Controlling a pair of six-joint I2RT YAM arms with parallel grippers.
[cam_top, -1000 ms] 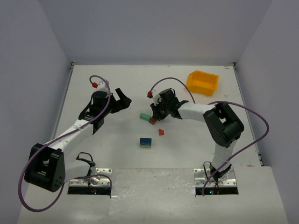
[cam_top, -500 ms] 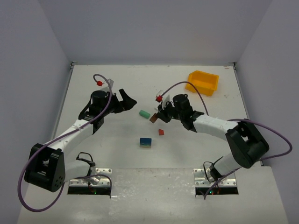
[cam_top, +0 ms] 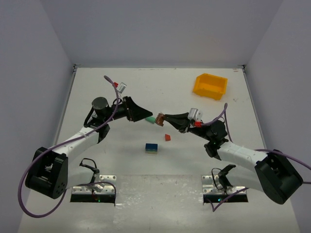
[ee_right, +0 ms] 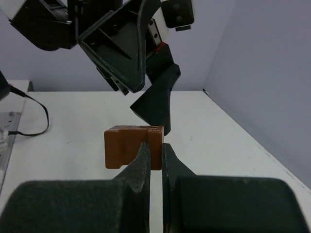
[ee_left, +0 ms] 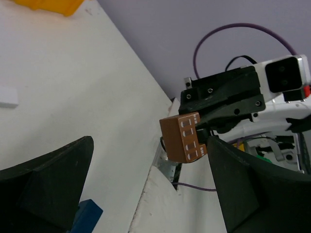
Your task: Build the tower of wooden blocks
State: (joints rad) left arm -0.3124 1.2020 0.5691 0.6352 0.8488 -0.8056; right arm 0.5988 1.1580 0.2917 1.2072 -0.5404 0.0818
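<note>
Right gripper [ee_right: 154,145]: pinching brown block [ee_right: 127,145] by its edge.
Left gripper [ee_left: 149,144]: spread wide; block near its jaws, contact unclear.
Blue block [ee_left: 88,213]: partly hidden behind one jaw.

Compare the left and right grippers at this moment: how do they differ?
The left gripper has its jaws spread wide; the right gripper is shut. The left gripper holds nothing; the right gripper pinches the brown block and holds it in the air. The two grippers point at each other above the middle of the table.
</note>
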